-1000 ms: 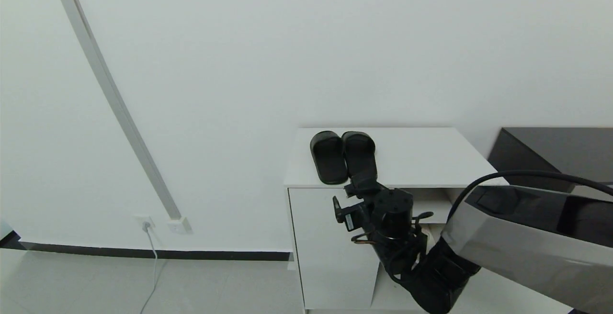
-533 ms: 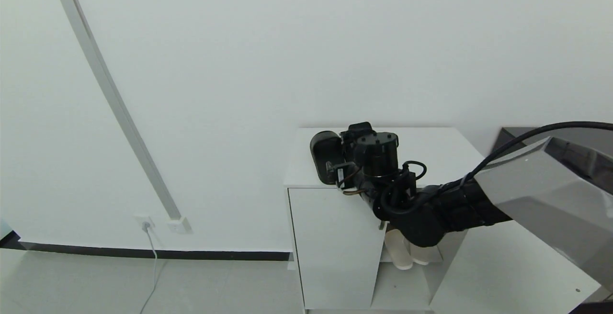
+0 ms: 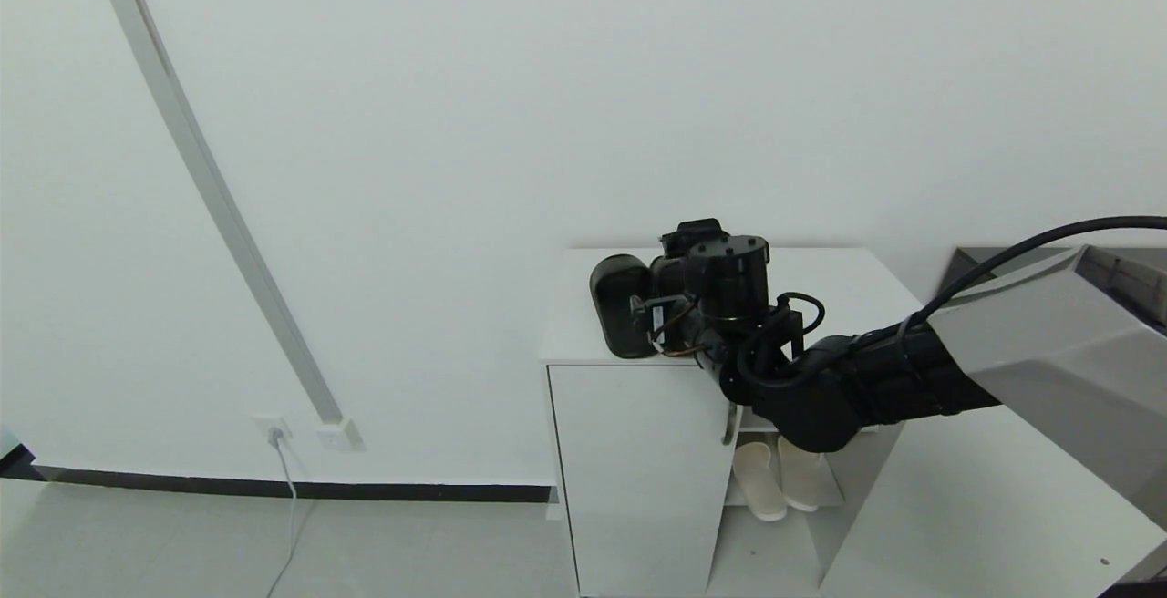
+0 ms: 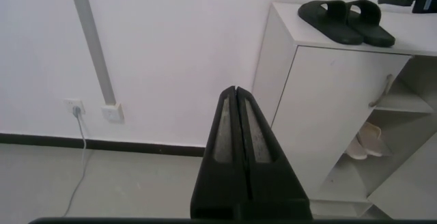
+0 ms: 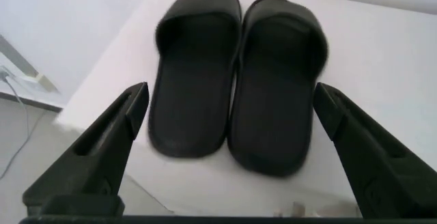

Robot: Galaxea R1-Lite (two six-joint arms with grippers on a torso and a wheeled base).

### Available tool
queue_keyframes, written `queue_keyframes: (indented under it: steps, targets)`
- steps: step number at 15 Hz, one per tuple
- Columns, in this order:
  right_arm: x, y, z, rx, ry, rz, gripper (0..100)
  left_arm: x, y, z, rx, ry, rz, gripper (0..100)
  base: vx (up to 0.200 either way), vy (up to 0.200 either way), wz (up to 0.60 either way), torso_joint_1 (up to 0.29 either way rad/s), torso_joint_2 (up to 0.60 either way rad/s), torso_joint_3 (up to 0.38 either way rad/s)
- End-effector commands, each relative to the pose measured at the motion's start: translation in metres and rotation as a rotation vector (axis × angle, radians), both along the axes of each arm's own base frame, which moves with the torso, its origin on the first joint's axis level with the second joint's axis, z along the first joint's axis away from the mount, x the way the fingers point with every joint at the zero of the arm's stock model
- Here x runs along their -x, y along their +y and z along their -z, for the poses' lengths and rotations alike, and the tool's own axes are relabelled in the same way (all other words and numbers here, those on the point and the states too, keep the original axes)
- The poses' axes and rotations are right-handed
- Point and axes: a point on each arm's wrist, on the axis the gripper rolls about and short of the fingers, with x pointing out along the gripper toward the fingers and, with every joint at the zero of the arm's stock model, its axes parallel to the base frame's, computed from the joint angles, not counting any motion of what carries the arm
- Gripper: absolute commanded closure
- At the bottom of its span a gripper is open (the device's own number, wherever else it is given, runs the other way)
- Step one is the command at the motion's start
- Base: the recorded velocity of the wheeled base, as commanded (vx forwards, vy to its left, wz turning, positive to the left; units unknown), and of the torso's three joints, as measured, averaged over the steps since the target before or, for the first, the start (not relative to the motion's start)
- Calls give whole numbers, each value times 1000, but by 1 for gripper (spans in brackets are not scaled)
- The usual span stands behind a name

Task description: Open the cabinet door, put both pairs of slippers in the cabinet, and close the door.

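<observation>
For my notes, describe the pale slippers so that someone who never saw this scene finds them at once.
Find the white cabinet against the wall, its right-hand door swung open. Inside the opened part lies the pale pair of slippers. Unlike the black pair on the cabinet's top, they are cream-coloured and sit low down, within the cabinet.

Black slippers (image 3: 621,307) atop cabinet (image 3: 848,299); white slippers (image 3: 775,481) inside.

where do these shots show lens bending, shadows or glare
Head view: the grey wall conduit bows into a curve, a wide-lens effect; left wrist view shows it nearly straight. Head view: the open cabinet shelf holding the beige slippers sits in shade. Right wrist view: even, soft light on the black slippers, no glare.
</observation>
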Motion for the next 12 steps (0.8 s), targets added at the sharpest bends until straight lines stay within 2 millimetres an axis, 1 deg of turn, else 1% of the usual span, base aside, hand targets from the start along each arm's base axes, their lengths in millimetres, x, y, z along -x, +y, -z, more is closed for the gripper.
queue_keyframes:
  steps: [1, 5, 7, 8, 9, 10, 12]
  targets:
    - [-2, 1, 7, 9, 12, 2, 0, 0, 0, 0, 0, 0, 0, 100, 200, 0, 0, -7, 2, 2]
    - [-4, 4, 16, 15, 22, 0, 0, 0, 0, 0, 0, -1, 0, 100, 200, 0, 0, 10, 1, -1]
    - [-6, 7, 25, 22, 31, -2, 0, 0, 0, 0, 3, 0, 0, 100, 200, 0, 0, 7, 10, 2]
    - [-7, 9, 31, 18, 43, 0, 0, 0, 0, 0, 5, 0, 0, 100, 0, 0, 0, 0, 0, 0]
    - [-10, 11, 32, 2, 41, 2, 0, 0, 0, 0, 5, -1, -2, 100, 0, 0, 0, 0, 0, 0]
    - [-11, 12, 38, 1, 49, 4, 0, 0, 0, 0, 6, -1, -2, 100, 0, 0, 0, 0, 0, 0]
    - [-14, 15, 43, -14, 40, 5, 0, 0, 0, 0, 5, -1, 0, 100, 0, 0, 0, 0, 0, 0]
